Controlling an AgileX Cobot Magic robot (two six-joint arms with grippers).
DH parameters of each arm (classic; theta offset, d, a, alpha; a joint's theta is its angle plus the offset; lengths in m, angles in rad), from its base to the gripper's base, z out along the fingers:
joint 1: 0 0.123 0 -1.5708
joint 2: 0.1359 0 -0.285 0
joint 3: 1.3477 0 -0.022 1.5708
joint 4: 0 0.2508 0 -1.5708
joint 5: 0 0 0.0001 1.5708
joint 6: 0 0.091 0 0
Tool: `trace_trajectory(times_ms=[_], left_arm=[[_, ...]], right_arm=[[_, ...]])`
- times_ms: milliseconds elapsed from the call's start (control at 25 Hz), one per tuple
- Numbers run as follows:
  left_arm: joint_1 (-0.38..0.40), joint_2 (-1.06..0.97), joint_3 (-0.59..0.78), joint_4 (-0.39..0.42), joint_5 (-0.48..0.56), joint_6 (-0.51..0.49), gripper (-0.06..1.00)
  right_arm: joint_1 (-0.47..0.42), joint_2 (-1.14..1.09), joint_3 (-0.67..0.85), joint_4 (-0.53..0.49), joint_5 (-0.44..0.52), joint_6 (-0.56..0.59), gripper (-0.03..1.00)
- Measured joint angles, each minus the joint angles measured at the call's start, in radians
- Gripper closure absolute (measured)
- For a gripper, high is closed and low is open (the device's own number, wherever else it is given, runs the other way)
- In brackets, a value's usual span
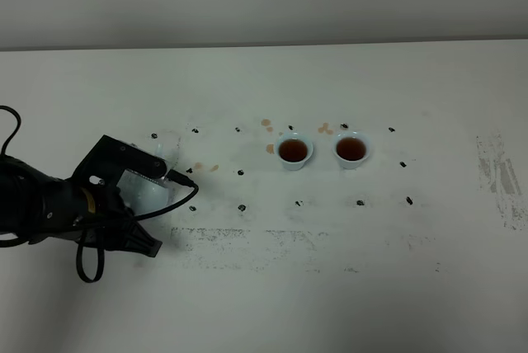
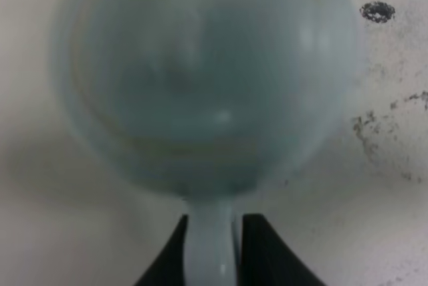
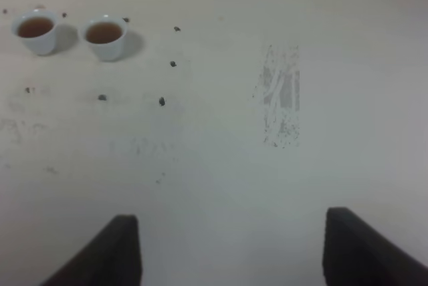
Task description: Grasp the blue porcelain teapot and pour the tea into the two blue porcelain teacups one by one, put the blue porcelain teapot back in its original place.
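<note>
The blue porcelain teapot (image 2: 207, 72) fills the left wrist view, blurred, with its round body towards the camera. Its loop handle (image 2: 210, 252) sits between the two dark fingers of my left gripper (image 2: 212, 232), which is shut on it. In the exterior high view the teapot (image 1: 167, 151) (image 1: 148, 184) is at the table's left, mostly hidden behind the left gripper. I cannot tell whether it rests on the table. The two blue porcelain teacups (image 1: 294, 152) (image 1: 351, 149) stand side by side at the middle, both holding brown tea. They also show in the right wrist view (image 3: 37, 31) (image 3: 105, 36). My right gripper (image 3: 241, 252) is open and empty.
Small brown tea drops (image 1: 268, 124) lie on the white table near the cups and near the teapot. Black marks dot the table (image 1: 264, 287) around the cups. A scuffed grey patch (image 1: 499, 176) is at the right. The right arm is outside the exterior high view.
</note>
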Motion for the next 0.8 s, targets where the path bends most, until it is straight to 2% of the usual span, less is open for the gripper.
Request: trace_trajectory(times_ms=[360, 560, 680, 800], left_arm=[[0.0, 0.003, 0.0, 0.0, 0.002, 0.0, 0.6], [0.0, 0.003, 0.0, -0.001, 0.04, -0.052, 0.52], [0.0, -0.002, 0.0, -0.048, 0.103, -0.068, 0.5], [0.0, -0.052, 0.0, -0.151, 0.172, -0.02, 0.49]], right_arm=[[0.0, 0.0, 0.0, 0.0, 0.0, 0.0, 0.41], [0.0, 0.0, 0.0, 0.0, 0.0, 0.0, 0.41], [0.0, 0.0, 0.0, 0.0, 0.0, 0.0, 0.41], [0.0, 0.0, 0.0, 0.0, 0.0, 0.0, 0.41]])
